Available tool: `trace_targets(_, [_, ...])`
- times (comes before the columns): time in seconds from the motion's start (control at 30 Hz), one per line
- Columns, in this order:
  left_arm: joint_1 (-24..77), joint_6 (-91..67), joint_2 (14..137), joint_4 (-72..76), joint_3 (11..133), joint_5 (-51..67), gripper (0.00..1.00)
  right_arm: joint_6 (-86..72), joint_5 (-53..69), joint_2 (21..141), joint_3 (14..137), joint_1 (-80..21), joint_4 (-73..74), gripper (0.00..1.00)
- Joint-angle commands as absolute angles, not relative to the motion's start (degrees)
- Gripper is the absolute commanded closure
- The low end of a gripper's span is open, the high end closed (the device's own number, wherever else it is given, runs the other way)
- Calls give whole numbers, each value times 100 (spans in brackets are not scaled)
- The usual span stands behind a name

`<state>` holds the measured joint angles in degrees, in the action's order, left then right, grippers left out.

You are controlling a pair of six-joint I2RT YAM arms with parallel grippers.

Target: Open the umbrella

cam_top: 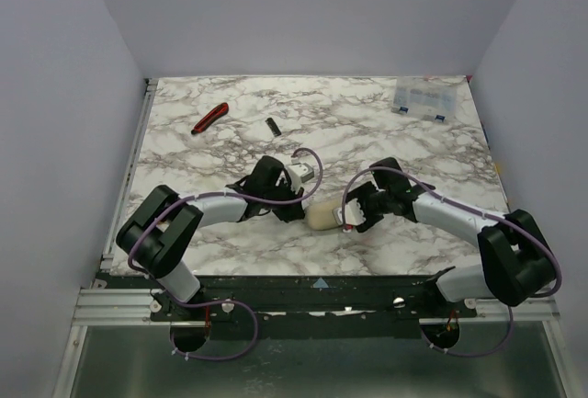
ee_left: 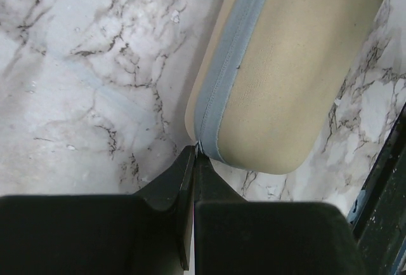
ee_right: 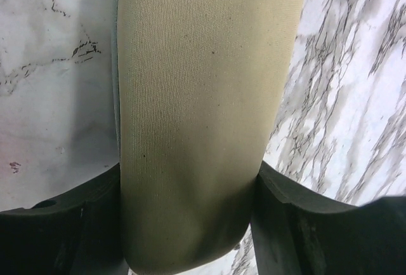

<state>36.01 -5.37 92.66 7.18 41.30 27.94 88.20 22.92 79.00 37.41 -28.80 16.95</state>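
The umbrella (cam_top: 323, 217), sleeved in beige fabric, is lying on the desk (cam_top: 367, 131) between the arms. It is being clasped across its body by the right gripper (ee_right: 190, 186) with partly open jaws. The left gripper (ee_left: 195, 151) is being held with its jaws fully closed at the end of the grey-blue seam (ee_left: 219, 84); a pinch cannot be confirmed. It is being judged light, soft-skinned and slippery, best held across the middle.

Umbrella (cam_top: 323, 217) is lying folded and closed on the marble tabletop (cam_top: 367, 131), near-centre, with its long axis running roughly left to right. It is showing as a short, plump roll in matte beige fabric with rounded ends. A grey-blue seam band (ee_left: 219, 91) is running along its length to the left end. Right end effector (ee_right: 190, 192) is clasping the roll across its width, fingers pressing on both sides. Left end effector (ee_left: 193, 151), fingers together, is touching the band's end.
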Motion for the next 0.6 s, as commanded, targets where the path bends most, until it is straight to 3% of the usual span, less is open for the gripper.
trace_targets(0.0, [3656, -394, 9137, 1018, 3951, 2678, 100, 10196, 3212, 8115, 3792, -2979, 2319, 46])
trace_targets(0.07, [3663, -426, 9149, 1020, 3958, 2673, 100, 9884, 3284, 8231, 3926, -2973, 2122, 22])
trace_targets(0.13, [3660, -463, 9126, 1040, 3957, 2673, 100, 9145, 3173, 8326, 4235, -2964, 2063, 8])
trace_targets(0.27, [3657, -685, 9071, 1231, 3851, 2679, 100, 7268, 3204, 8065, 4700, -2671, 2143, 1])
trace_targets(0.57, [3661, -1186, 9199, 1534, 3839, 2550, 100, 4841, 2599, 6846, 4753, -2443, 3189, 0])
